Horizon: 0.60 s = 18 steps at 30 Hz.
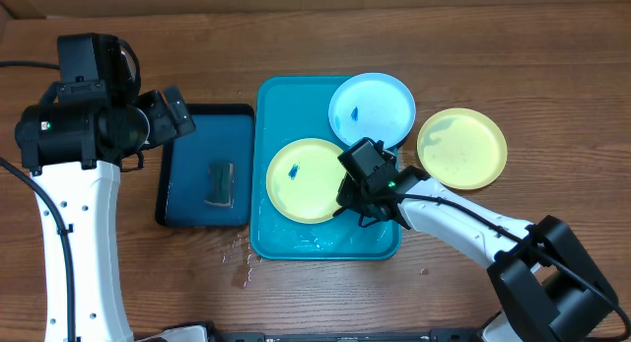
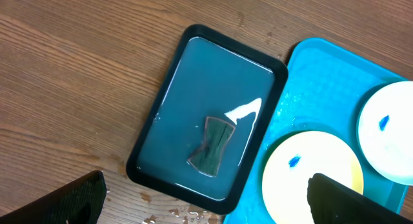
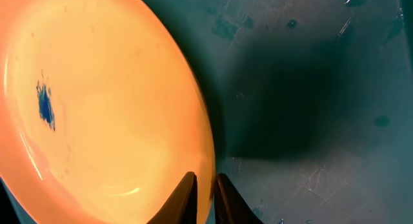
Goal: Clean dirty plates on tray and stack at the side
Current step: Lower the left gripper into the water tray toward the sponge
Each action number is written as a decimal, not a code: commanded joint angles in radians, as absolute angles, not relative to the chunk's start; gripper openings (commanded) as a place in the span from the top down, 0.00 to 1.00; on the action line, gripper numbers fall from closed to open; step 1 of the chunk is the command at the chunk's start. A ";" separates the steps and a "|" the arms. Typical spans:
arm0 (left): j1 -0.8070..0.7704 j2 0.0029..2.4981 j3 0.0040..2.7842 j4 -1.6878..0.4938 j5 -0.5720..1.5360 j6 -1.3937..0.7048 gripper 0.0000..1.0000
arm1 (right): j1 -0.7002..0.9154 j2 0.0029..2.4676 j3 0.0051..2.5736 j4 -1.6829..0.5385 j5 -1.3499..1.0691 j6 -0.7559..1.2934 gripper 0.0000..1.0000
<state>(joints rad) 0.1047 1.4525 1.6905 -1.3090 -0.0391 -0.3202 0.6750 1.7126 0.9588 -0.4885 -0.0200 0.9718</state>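
Overhead: the tray (image 1: 271, 234) lies mid-tabletop (image 1: 296, 46). A yellow plate (image 1: 301, 184) with a blue smear sits in its lower left part. A blue plate (image 1: 380, 105), also smeared, sits at the tray's top right corner and overlaps the rim. A second yellow plate (image 1: 463, 150) lies off the tray, on the tabletop just to its right. The right tool (image 1: 352, 206) is at the yellow plate's right edge. The left tool (image 1: 177, 113) hangs over the top left corner of a dark tray (image 1: 197, 135), which lies just left of the tray and holds a sponge (image 1: 219, 182).

Left wrist: fingers (image 2: 71, 198) are wide apart with nothing between them. The dark tray and sponge are below.

Right wrist: fingers (image 3: 186, 195) are close together, clamped on the yellow plate's rim. A dark shadow falls on the tray floor beside the rim. Cannot tell whether the plate is raised.
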 commanded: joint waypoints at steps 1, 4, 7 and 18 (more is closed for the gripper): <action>0.104 1.453 1.699 -1.292 -0.043 -0.338 0.00 | 0.680 1.737 0.955 -0.487 -0.021 1.000 0.88; 0.104 1.453 1.699 -1.256 -0.022 -0.338 0.00 | 0.680 1.746 0.955 -0.486 -0.021 1.000 0.88; 0.104 1.453 1.698 -1.274 0.068 -0.337 0.00 | 0.680 1.746 0.955 -0.478 -0.020 0.999 0.94; 0.041 1.453 1.544 -1.325 0.119 -0.279 0.27 | 0.678 1.746 0.955 -0.474 0.006 0.999 0.95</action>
<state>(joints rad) 0.0669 1.4525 1.6001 -1.3251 0.0994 -0.3122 0.6750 1.7397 0.9588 -0.4793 -0.0177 0.9947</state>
